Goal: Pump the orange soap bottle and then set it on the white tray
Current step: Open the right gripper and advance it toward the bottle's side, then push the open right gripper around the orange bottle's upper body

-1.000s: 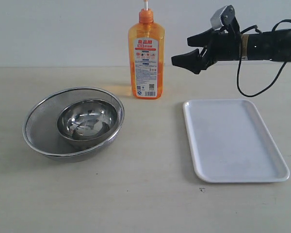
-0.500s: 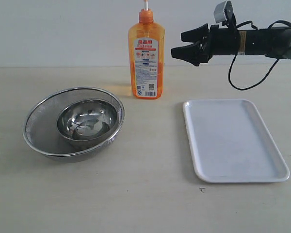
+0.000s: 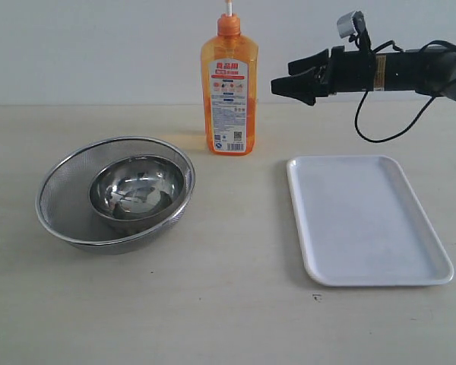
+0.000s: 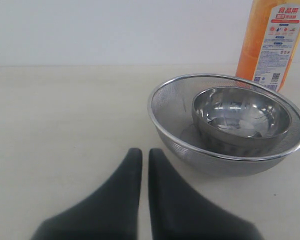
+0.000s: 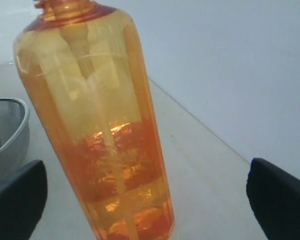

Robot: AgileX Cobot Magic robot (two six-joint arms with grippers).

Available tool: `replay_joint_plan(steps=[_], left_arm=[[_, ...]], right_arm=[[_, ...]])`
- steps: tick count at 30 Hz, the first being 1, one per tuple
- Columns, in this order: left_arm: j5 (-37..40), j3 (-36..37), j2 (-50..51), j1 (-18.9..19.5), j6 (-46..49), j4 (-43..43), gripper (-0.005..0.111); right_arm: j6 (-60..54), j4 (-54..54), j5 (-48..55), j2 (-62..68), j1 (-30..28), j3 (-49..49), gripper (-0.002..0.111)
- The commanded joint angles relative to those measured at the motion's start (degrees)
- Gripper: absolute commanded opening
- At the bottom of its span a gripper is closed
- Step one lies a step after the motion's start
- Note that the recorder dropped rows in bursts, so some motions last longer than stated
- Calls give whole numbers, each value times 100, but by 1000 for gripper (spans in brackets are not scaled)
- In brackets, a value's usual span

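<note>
The orange soap bottle [image 3: 229, 91] stands upright at the back of the table, its white stem reaching the top edge of the exterior view. My right gripper [image 3: 283, 77] hovers open just to its right, level with the bottle's upper body and not touching it. In the right wrist view the bottle [image 5: 100, 135] fills the space ahead between the two spread fingers [image 5: 17, 200]. The white tray [image 3: 365, 220] lies bare at the front right. My left gripper [image 4: 145, 154] is shut on nothing, well above the table, and does not show in the exterior view. The bottle [image 4: 270, 45] stands beyond it.
A round steel bowl sits inside a mesh strainer [image 3: 64, 171] at the left, and the same strainer [image 4: 165, 107] lies close ahead of the left gripper. A black cable [image 3: 380, 133] hangs from the right arm above the tray's far edge.
The right arm has levelled out, keeping its open fingers beside the bottle. The bottle, tray and strainer have not moved.
</note>
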Motion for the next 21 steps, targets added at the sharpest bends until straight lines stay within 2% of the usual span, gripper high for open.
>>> replay_joint_plan(steps=[1,21], left_arm=[[-20,24,-20,22,-41,-59,5],[-20,24,-20,22,-41,-59,5]], right_arm=[[-120,4,-59,-30,12,-59,105],[-590,-177,-59,-30,320,-59,105]])
